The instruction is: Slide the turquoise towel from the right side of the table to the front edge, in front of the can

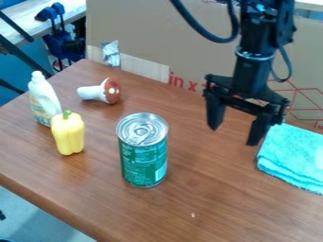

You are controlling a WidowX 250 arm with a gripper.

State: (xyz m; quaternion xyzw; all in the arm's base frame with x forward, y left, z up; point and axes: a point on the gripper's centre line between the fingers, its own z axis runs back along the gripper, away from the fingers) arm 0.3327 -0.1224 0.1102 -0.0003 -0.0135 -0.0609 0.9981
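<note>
The black gripper (234, 135) hangs over the right half of the table, pointing down, its two fingers wide apart with nothing between them. Just right of it lies a folded turquoise cloth (293, 158). A green can (144, 163) with a silver pull-tab lid stands upright to the gripper's left, nearer the camera. Farther left, a yellow bell pepper (68, 134) stands in front of a white bottle (43, 99) with a label. Behind them a toy mushroom (109, 90) with a brown spotted cap and white stem lies on its side.
The brown wooden table (195, 189) has its front edge running diagonally at lower left. A large cardboard sheet (157, 40) stands along the back, with silver tape (111, 53) on it. Blue clamps (55, 35) are at the upper left, beyond the table.
</note>
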